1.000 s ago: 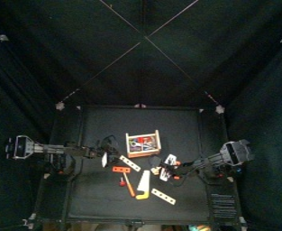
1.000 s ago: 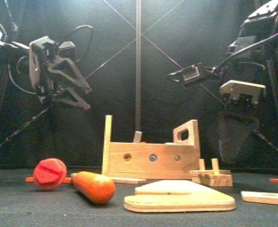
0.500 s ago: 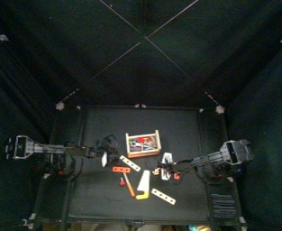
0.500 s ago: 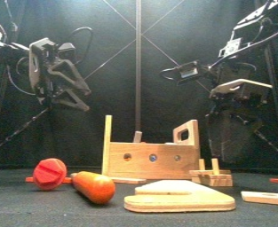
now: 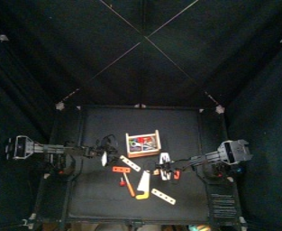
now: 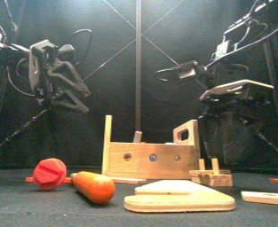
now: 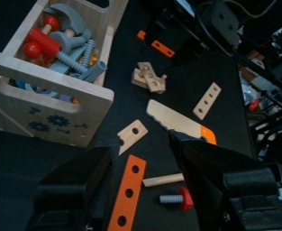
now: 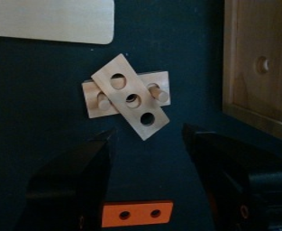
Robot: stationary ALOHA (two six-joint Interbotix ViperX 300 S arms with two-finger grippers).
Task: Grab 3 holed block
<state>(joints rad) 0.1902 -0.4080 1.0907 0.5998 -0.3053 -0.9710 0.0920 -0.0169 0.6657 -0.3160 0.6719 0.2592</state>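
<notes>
The three-holed wooden block (image 8: 131, 95) lies slantwise on top of a pegged wooden block, beside the wooden toolbox (image 8: 261, 63). My right gripper (image 8: 147, 176) is open and hangs just above and short of this stack, touching nothing. In the top view the right gripper (image 5: 168, 162) is right of the toolbox (image 5: 142, 143). In the front view the stack (image 6: 210, 177) sits low, right of the toolbox (image 6: 153, 158). It also shows in the left wrist view (image 7: 147, 78). My left gripper (image 7: 150, 180) is open and empty, held high at the table's left (image 5: 104, 153).
An orange two-holed strip (image 8: 134, 214) lies near the right jaws. A wooden saw with an orange handle (image 7: 179, 124), a long orange strip (image 7: 127, 188), a holed wooden strip (image 7: 208, 99) and a red screw (image 7: 173, 198) lie in front of the toolbox.
My right gripper has turned over the block stack. The left arm has not moved.
</notes>
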